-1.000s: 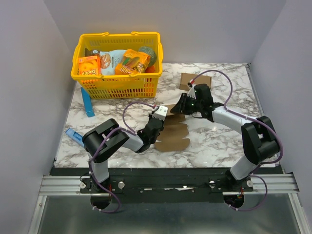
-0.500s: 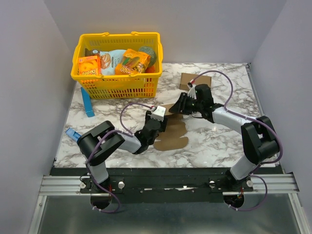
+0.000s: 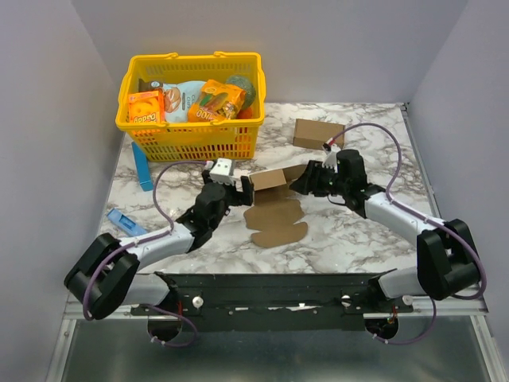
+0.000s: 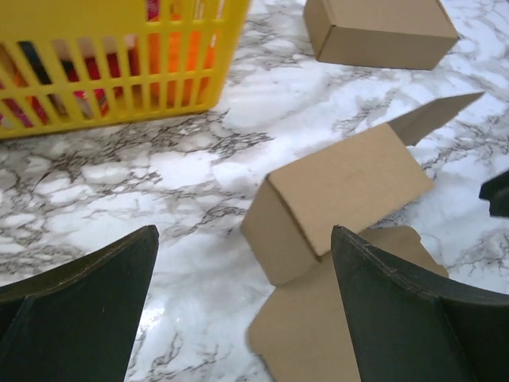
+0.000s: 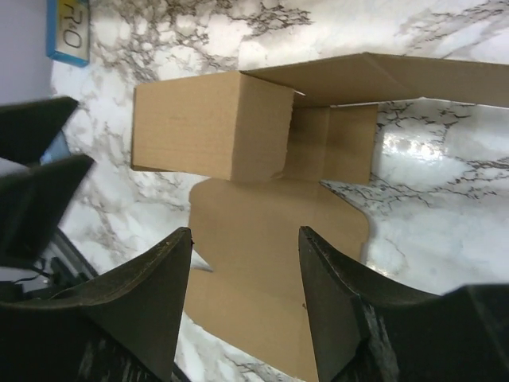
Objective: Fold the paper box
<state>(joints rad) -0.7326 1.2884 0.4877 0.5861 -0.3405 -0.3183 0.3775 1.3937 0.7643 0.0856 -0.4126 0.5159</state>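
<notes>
Now we see the paper box (image 3: 270, 180) lying on the marbled bench (image 3: 342, 239) between our two claws, only partly formed. One section stands up as a small squarish tube. The rest is flat sheet with scalloped flaps, spread on the bench on the near side of both claws.

Our left claw (image 3: 241, 185) is spread wide and holds nothing. In its wrist view the closed end of the raised section sits just ahead of the fingertips, in line with the gap between them and apart from both fingers.

Our right claw (image 3: 302, 181) faces the box from the other side, its fingers parted to a middling width with nothing gripped. From its wrist camera the open end of the tube lies ahead of the tips and the flat sheet lies under the gap. A long loose flap runs from the tube's top edge back toward this claw. We cannot tell whether the flap touches a finger.

Beyond the right claw, well apart from the box, rests a longer brown carton (image 3: 318, 133). Beyond the left claw stands a yellow basket (image 3: 191, 147) with orange snack packs inside.
</notes>
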